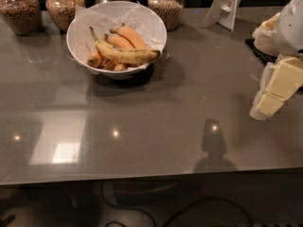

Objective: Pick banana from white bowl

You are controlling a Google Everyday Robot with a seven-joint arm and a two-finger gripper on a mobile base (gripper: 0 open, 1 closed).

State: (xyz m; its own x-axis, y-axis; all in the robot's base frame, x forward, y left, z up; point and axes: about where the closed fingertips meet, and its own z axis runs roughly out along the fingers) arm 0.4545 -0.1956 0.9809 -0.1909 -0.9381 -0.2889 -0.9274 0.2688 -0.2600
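The white bowl [117,73] stands at the back left of the grey table, lined with crinkled white paper. The banana [125,56], long, dull yellow and brown-speckled, lies across the front of the bowl, its greenish stem pointing up left and its dark tip to the right. Shorter orange bananas [129,35] lie behind and under it. My gripper [271,97], with cream-coloured fingers, hangs at the far right edge above the table, far from the bowl and level with the table's middle depth.
Several glass jars of brown grains [19,13] stand along the back edge behind the bowl. A white stand [226,4] is at the back right. Stacked beige bowls [266,34] sit on a dark mat behind my gripper. The table's front edge [142,176] runs across the lower view.
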